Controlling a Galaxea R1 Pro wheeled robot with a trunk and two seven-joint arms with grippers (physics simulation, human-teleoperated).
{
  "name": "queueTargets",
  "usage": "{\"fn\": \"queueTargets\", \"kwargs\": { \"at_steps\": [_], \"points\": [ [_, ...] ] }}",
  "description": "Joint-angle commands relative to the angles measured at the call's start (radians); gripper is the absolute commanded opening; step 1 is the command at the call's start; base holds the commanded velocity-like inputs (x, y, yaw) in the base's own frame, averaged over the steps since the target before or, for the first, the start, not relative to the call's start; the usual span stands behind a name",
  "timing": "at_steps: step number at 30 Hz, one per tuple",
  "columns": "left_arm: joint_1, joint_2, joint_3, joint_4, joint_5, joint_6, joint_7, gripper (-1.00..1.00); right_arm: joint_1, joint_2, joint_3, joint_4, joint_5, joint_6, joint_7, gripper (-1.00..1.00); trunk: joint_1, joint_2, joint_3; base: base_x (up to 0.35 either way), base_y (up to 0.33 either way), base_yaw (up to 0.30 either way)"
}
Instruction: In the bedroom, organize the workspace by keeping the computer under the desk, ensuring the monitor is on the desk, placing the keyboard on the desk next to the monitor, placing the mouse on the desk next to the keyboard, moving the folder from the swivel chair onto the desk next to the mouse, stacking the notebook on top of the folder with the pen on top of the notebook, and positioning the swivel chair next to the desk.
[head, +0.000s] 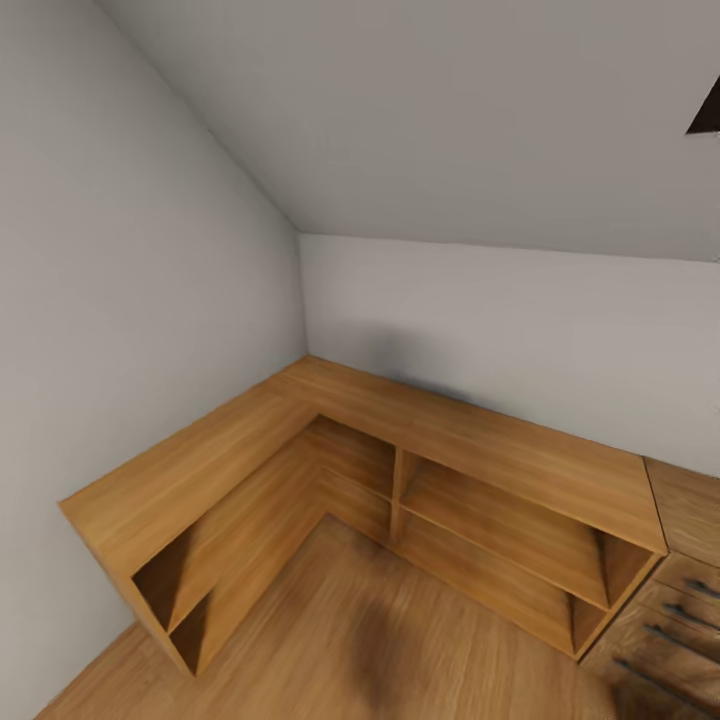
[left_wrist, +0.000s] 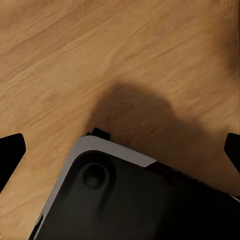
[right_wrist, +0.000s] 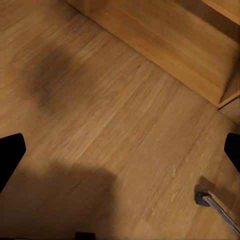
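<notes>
An L-shaped wooden shelf unit (head: 420, 430) fills the corner beside a drawer chest (head: 680, 600).

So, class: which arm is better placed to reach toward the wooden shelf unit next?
Right, probably. Its wrist view takes in the shelf unit across the floor; the left wrist view looks down on the robot's own base. Right fingers and left fingers are spread, empty.

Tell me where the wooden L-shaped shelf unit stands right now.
In the head view, the shelf unit fills the room's corner, against both grey walls, beside a drawer chest at its right.
</notes>
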Motion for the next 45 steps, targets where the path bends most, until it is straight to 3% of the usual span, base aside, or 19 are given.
{"fn": "queueTargets", "kwargs": {
  "at_steps": [1,20,33,45],
  "points": [
    [-0.001,0.000,0.005,0.004,0.010,-0.001,-0.010,1.00,-0.001,0.000,0.008,0.002,0.004,-0.003,-0.010,1.00,0.001,-0.001,-0.002,0.273,0.185,-0.251],
    [0.000,0.000,0.003,0.020,0.010,-0.001,-0.010,1.00,-0.001,0.001,0.010,0.002,0.004,-0.001,-0.010,1.00,0.001,-0.001,-0.018,0.091,0.050,-0.199],
    [0.000,-0.001,0.003,0.020,0.010,-0.001,-0.010,1.00,-0.002,-0.001,0.009,0.002,0.005,0.000,-0.011,1.00,0.001,-0.001,-0.019,0.001,0.001,-0.030],
    [-0.001,-0.001,0.003,0.020,0.010,-0.001,-0.011,1.00,-0.001,-0.001,0.009,0.002,0.005,0.000,-0.012,1.00,0.001,-0.001,-0.016,0.000,0.062,-0.207]
  ]
}}
